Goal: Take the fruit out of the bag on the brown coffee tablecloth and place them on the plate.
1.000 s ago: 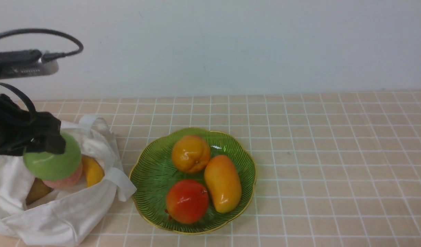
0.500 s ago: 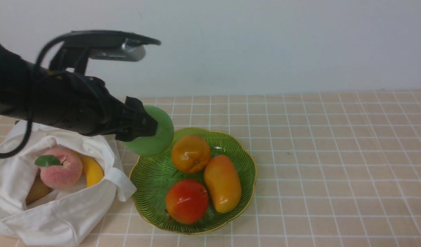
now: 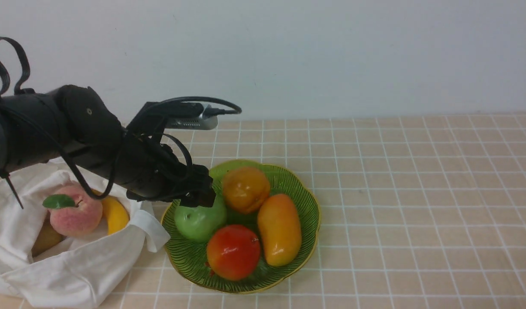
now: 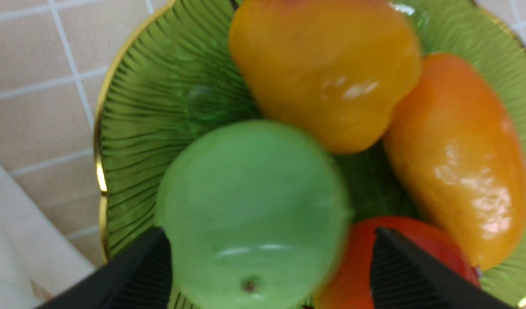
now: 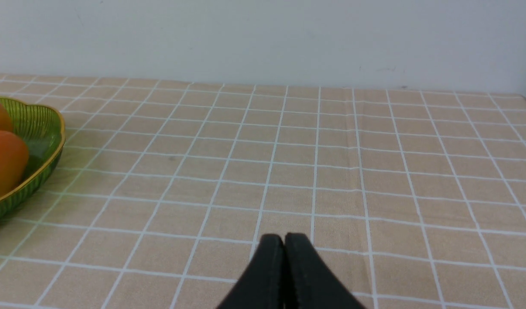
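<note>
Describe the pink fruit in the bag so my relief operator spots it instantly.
Find the white bag left of the green plate on the checked tablecloth. Three fruits show in its open mouth. The peach alone is fuzzy pink with a green leaf; the yellow fruit and brownish fruit beside it have neither.

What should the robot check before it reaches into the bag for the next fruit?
1. Green apple sits in the plate: ok.
2. Left fingers open, not squeezing the apple: ok.
3. One finger clear of the apple for lifting: cannot tell, it looks very close.
4. Bag mouth open, peach and yellow fruit exposed: ok.
5. Room on the plate: cannot tell, four fruits crowd it.
6. Right fingers shut, away from the plate: ok.
</note>
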Tool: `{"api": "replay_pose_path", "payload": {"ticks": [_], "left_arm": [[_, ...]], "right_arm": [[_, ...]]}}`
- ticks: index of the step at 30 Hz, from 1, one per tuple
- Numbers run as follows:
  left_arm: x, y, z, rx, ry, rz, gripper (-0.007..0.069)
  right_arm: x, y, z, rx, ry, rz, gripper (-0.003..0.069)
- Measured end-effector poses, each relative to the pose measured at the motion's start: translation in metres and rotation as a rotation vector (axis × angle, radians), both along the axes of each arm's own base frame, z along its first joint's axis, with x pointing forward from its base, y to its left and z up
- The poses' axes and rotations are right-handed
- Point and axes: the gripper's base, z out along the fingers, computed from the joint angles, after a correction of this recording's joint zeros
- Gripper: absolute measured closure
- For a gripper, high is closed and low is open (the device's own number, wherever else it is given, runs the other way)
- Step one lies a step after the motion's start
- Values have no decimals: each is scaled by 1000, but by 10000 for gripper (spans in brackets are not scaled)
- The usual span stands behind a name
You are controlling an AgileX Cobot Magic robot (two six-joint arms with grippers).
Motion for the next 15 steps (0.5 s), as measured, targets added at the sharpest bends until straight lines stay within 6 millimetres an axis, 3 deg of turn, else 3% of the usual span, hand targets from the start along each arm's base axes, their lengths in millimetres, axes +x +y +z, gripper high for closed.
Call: {"api": "replay_pose_path", "payload": {"ticks": [6, 9, 12, 15], "left_arm": [[6, -3, 11, 6, 26, -39, -1], [10, -4, 33, 33, 25, -87, 11], [7, 0, 56, 78, 46, -104, 109], [-9, 9, 92, 125, 10, -84, 375]], "right_arm": [[0, 0, 0, 0, 0, 0, 673], [0, 0, 0, 0, 0, 0, 673], [0, 0, 0, 0, 0, 0, 673], [0, 0, 0, 0, 0, 0, 673]]}}
